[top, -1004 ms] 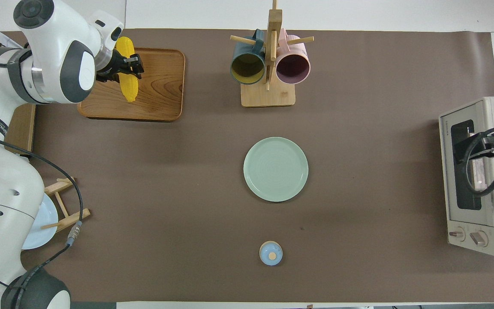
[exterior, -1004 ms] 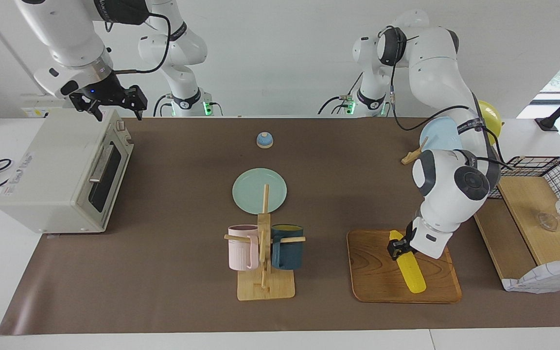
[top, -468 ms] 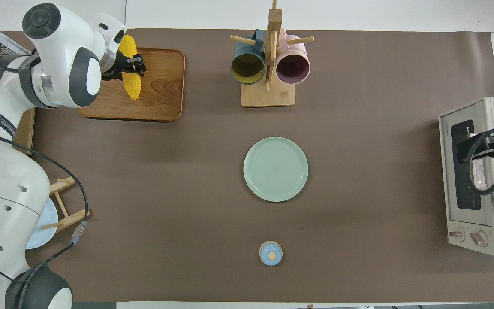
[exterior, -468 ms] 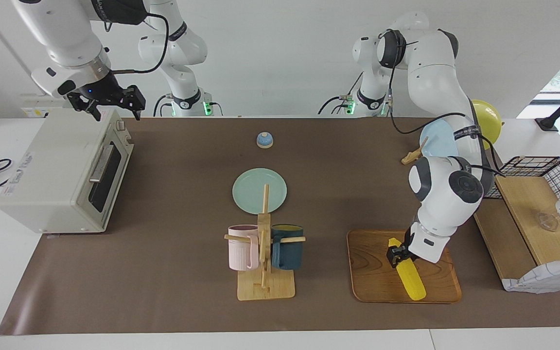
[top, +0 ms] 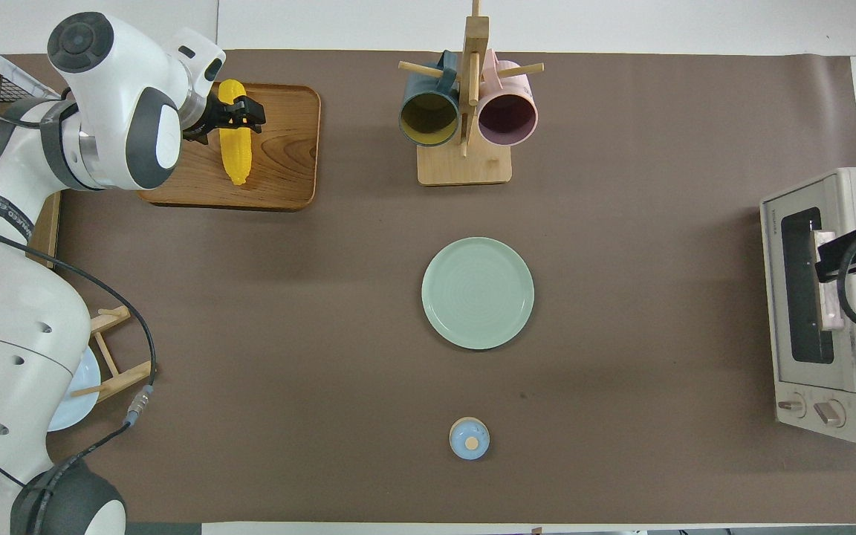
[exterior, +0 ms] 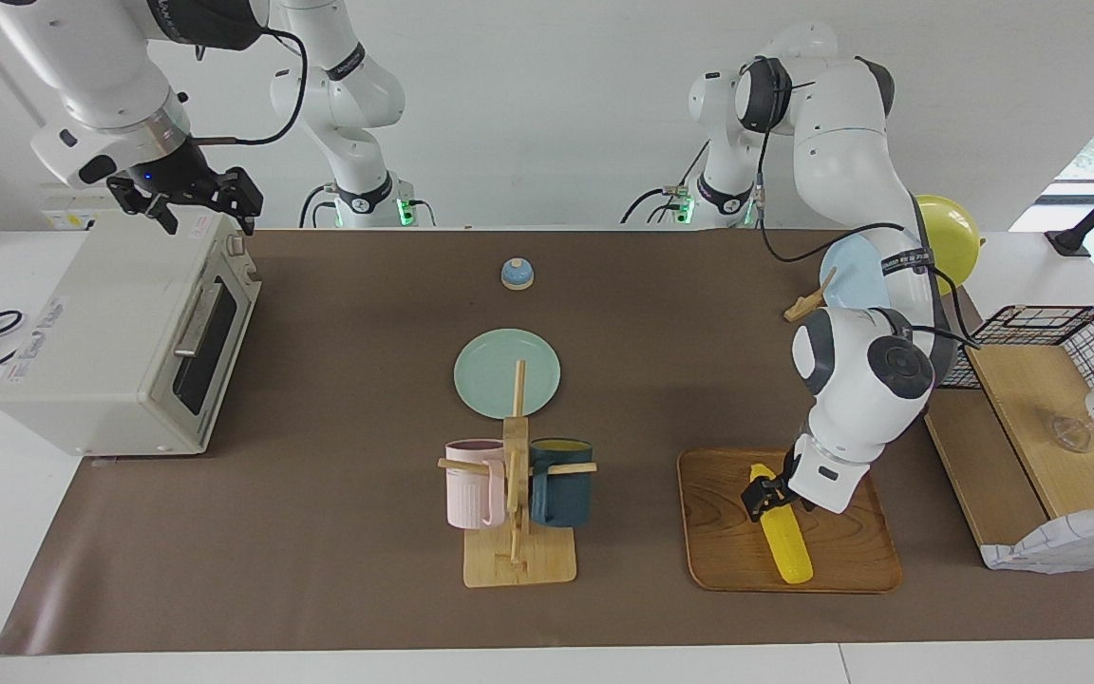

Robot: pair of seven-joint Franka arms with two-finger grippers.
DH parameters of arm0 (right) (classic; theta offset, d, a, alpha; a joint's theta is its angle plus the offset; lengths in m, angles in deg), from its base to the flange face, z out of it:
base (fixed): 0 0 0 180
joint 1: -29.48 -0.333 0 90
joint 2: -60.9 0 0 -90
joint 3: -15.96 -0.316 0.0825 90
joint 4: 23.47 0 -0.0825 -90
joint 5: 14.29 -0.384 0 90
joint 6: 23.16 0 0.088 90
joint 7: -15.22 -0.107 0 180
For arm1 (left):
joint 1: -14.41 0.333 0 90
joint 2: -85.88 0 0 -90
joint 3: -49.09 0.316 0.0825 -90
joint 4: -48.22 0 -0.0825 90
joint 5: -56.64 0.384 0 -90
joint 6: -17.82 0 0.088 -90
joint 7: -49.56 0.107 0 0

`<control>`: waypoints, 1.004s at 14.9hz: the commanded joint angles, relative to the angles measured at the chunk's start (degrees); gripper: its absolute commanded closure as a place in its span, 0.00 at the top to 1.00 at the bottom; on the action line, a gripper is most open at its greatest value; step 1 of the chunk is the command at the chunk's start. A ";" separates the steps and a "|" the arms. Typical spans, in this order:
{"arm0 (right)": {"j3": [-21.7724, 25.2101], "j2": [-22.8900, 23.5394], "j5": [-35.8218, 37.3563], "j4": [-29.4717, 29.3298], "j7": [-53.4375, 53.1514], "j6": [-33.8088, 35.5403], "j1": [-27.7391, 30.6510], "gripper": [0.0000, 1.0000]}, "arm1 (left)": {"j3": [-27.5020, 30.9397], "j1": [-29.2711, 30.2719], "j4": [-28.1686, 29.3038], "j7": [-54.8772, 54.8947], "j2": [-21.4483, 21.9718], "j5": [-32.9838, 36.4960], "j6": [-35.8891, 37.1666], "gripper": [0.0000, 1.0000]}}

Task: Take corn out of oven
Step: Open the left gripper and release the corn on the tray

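1. Facing view: I see the corn (exterior: 781, 535) lying flat on the wooden tray (exterior: 727, 560), which sits near the tabletop edge farthest from the robots, toward the left arm's end. The left gripper (exterior: 767, 494) is at the cob's end nearer the robots. I judge its fingers have just let go, though I cannot see a clear gap around the cob.

2. Same view: the oven (exterior: 120, 342) stands at the right arm's end of the tabletop with its door shut. The right gripper (exterior: 188, 198) hangs above the oven's top corner nearest the robots, fingers spread and holding nothing.

3. What this means: the corn is out of the oven and set down, so I take the task as essentially done. Only clearing the left arm remains.

4. Against the earlier facing frames: the corn is in about the same place on the tray, and the right gripper has risen and drawn away from the oven's door.

5. Overhead view: the corn (top: 236, 152) rests on the tray (top: 287, 171), and the left gripper (top: 238, 119) straddles its end farther from the robots' reach of view. The right gripper (top: 833, 253) shows over the oven (top: 855, 416).

6. Against the earlier overhead frames: the right gripper has pulled back off the door window toward the oven's top.
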 commanded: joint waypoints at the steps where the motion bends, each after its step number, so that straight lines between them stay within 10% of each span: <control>1: -0.33 -0.75 -1.44 0.47 -0.50 -0.41 -0.07 1.00 | 0.13 0.54 1.39 0.56 4.18 1.10 4.92 1.00; 15: -0.69 -0.67 -3.54 0.47 -0.77 -2.35 -0.16 1.00 | 0.57 1.07 6.30 0.21 33.08 2.95 38.76 1.00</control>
